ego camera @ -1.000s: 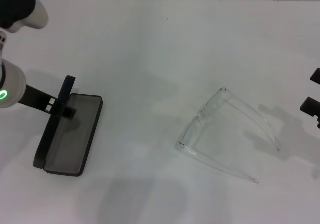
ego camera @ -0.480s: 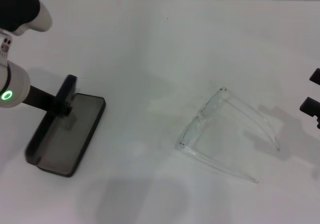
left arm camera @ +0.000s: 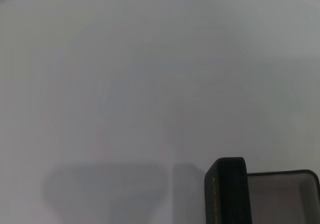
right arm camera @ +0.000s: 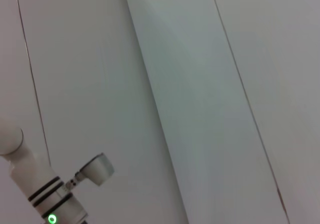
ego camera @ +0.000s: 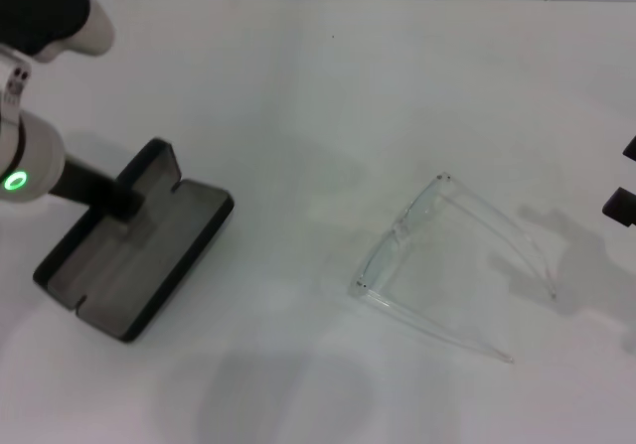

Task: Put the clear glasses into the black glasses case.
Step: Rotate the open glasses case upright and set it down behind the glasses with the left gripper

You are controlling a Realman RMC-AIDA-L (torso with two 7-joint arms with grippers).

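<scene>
Near us on the white table (ego camera: 318, 76), the clear glasses (ego camera: 447, 260) lie unfolded to our right. To our left, our left gripper (ego camera: 124, 201) pinches the open black glasses case (ego camera: 134, 255) at its lid. At the far right edge our right gripper (ego camera: 621, 201) hangs; we cannot tell how it stands.

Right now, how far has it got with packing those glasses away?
Early on. The black glasses case lies open on the table, with the left hand at its lid. The clear glasses lie apart, untouched; the right hand waits at the edge. Picking up, placing inside remain.
</scene>
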